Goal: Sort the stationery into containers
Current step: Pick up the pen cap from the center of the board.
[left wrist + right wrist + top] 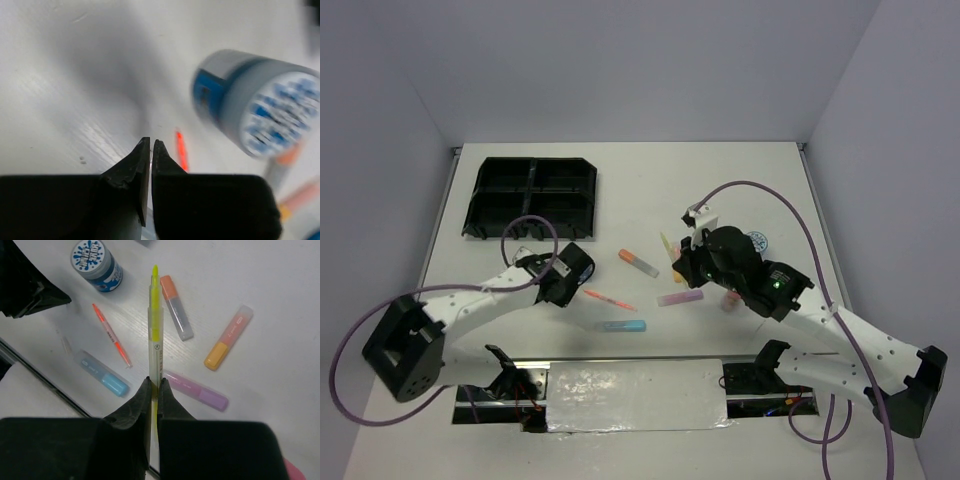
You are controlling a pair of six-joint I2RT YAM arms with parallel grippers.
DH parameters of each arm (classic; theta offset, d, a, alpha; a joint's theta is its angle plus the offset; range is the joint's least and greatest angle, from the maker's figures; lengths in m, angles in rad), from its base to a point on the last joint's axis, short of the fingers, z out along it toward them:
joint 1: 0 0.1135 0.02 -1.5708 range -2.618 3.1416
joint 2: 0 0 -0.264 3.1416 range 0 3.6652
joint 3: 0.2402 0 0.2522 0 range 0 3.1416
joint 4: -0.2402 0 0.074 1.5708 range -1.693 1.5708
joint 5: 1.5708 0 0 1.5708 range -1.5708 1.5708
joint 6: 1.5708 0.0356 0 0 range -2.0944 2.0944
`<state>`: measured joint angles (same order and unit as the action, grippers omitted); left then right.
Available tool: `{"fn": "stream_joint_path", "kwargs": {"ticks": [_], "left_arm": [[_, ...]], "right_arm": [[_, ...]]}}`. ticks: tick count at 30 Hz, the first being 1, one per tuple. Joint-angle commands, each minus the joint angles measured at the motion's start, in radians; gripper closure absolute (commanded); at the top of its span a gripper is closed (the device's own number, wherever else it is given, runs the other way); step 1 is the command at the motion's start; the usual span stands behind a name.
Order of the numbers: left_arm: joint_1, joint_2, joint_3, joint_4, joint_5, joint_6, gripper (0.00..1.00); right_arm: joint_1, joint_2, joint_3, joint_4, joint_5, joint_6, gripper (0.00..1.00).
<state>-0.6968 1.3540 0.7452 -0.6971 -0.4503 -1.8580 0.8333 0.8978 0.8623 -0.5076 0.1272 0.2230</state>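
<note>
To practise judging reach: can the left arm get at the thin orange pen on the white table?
Probably yes: the left arm hangs, jaws shut, just short of the thin orange pen, bare white table between; they must open first.

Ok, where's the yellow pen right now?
In the right wrist view, the yellow pen is clamped in the right gripper, with the purple highlighter just to its right.

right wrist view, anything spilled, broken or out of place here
Nothing stands out. The yellow pen sits straight in the right pincer; the highlighters and the small tub rest loose on the table, intact.
</note>
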Motion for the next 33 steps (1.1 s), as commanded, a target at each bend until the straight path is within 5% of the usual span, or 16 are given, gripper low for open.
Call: {"fn": "stream_joint_path", "kwargs": {"ticks": [1,6,12,22,28,33], "left_arm": [[-0.01,-0.171,0.014,0.01,-0.122,0.153,1.0],[-0.015,-0.328,0.005,0.152,-0.165,0.373,1.0],[-0.015,-0.588,-0.09,0.564,-0.051,0.797,1.0],[-0.015,-0.739,-0.073,0.778,0.128,0.979,1.0],[-0.015,-0.665,0.049,0.295,-0.187,0.798,1.0],[-0.015,-0.575,0.045,-0.12,-0.321,0.426,1.0]], "right_arm": [[0.006,-0.007,-0.003,0.098,-0.044,0.024,1.0],[0.004,-0.003,-0.029,0.176,-0.148,0.065,1.0],[0.009,-0.002,-0.16,0.426,-0.421,0.191,1.0],[0.042,0.019,-0.23,0.603,-0.449,0.294,1.0],[0.046,0.012,-0.174,0.439,-0.268,0.254,1.0],[0.044,-0.037,-0.111,0.267,-0.08,0.214,1.0]]}}
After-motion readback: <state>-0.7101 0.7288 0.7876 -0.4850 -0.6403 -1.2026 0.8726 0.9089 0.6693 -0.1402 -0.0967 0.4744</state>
